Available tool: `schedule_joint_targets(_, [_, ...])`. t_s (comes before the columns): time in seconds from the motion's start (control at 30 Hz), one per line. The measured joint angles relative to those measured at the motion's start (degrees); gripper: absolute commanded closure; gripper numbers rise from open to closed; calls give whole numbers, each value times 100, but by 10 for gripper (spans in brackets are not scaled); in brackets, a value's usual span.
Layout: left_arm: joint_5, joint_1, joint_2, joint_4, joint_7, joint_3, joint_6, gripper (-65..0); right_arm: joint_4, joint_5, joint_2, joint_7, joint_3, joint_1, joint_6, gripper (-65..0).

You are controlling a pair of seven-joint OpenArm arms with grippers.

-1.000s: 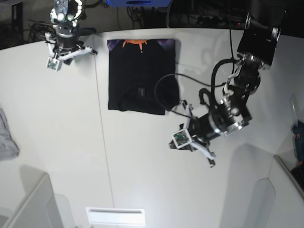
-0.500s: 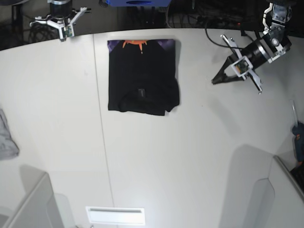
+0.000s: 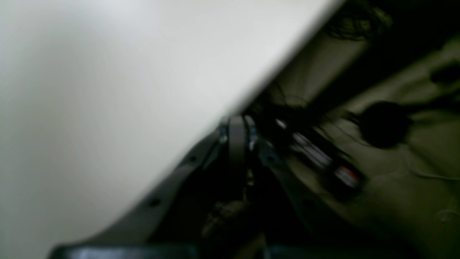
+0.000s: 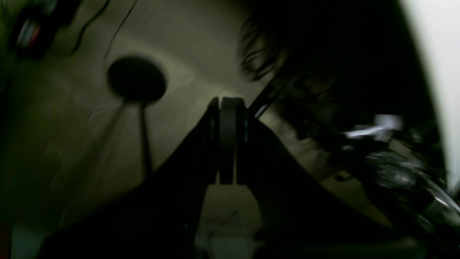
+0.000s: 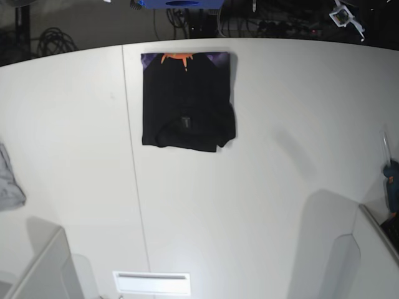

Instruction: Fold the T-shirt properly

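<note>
Grey cloth: a small crumpled grey cloth [image 5: 9, 177] lies at the table's left edge, partly cut off by the frame, well apart from the shirt.
T-shirt: the large plain black short-sleeved cloth T-shirt [image 5: 187, 103] lies folded into a compact rectangle at the far middle of the white table [image 5: 249, 205], a purple and orange print showing along its far edge.
Handling: it looks soft, light and limp, likely to sag and slide on the smooth top; the near hem, which looks bunched, and the right corners seem the best places to pinch.
Right gripper: the right gripper [image 4: 227, 140] hangs past the table's far edge, fingers pressed together on nothing.
Left gripper: the left gripper [image 3: 236, 144] is likewise closed and empty, beside the table's edge.
Hard to see: both wrist views are dark and blurred; the floor clutter cannot be identified. In the base view only a white scrap of the left arm shows at far right.
</note>
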Motion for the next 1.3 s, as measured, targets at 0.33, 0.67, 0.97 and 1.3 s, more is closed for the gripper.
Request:
schedule_joint_targets(0.33, [1001, -909, 481, -3285, -999, 903, 859, 0, -2933, -2, 365, 22, -1349, 1080, 70, 0])
schedule_joint_targets(0.67, [1088, -3226, 850, -7506, -1054, 1744, 1856, 0, -7001, 111, 452, 544, -2490, 3394, -9, 0])
schedule_joint_targets(0.97, [1023, -4444, 1292, -8376, -262, 2409, 1891, 0, -10069, 3134, 557, 3663, -2555, 5230, -20, 0])
schedule_joint_targets(1.3, [1043, -4752, 1370, -8247, 122, 2409, 1888, 0, -10240, 4688, 308, 3971, -2529, 5117, 35, 0])
